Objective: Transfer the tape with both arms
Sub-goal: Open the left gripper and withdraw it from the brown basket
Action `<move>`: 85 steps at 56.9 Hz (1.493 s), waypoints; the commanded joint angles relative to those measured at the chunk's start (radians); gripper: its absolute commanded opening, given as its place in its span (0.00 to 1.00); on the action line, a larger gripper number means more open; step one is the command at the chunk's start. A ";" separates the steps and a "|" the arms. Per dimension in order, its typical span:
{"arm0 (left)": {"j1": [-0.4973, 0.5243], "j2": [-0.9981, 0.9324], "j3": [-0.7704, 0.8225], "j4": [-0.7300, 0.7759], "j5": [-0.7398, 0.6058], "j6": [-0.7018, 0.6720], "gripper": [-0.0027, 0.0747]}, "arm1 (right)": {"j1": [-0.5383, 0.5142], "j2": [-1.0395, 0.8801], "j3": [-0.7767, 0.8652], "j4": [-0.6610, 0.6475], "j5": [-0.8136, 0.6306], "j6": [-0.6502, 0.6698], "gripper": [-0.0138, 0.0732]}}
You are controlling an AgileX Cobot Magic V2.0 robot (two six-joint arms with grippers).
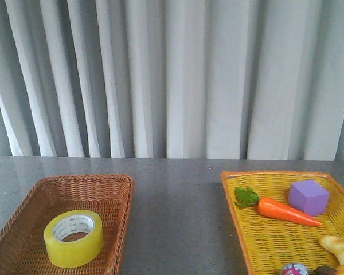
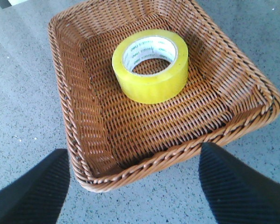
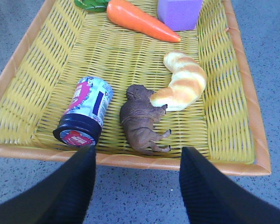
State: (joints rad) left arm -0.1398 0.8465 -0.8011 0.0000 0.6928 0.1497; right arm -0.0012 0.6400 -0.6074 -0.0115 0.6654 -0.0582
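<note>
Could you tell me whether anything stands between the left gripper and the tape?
Nothing visible does. The tape lies flat, alone in the brown basket; the left gripper hangs open outside it, so only the basket's low near rim lies between.

I'm in what looks like a staged test room: grey speckled table [image 1: 178,217], plain pale curtain [image 1: 172,74] hanging right behind the table. On the table, two wicker baskets, brown [image 1: 117,229] and yellow [image 1: 241,229], the yellow one holding toy props like a carrot [image 1: 286,212] and a purple block [image 1: 308,197].
</note>
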 commanded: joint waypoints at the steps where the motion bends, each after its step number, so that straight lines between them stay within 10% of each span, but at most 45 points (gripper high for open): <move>1: 0.001 -0.017 -0.006 -0.006 -0.084 -0.009 0.76 | -0.005 -0.002 -0.027 -0.008 -0.065 -0.003 0.61; 47: 0.001 -0.016 -0.006 -0.006 -0.084 -0.009 0.75 | -0.005 -0.002 -0.027 -0.006 -0.071 -0.003 0.61; 74: 0.001 -0.016 -0.006 -0.006 -0.084 -0.009 0.12 | -0.005 -0.002 -0.027 -0.006 -0.065 -0.003 0.14; 85: 0.001 -0.016 -0.006 -0.006 -0.080 -0.009 0.03 | -0.005 -0.002 -0.027 -0.006 -0.065 -0.003 0.15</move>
State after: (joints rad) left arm -0.1398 0.8378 -0.7840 0.0000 0.6829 0.1489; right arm -0.0012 0.6400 -0.6074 -0.0115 0.6654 -0.0582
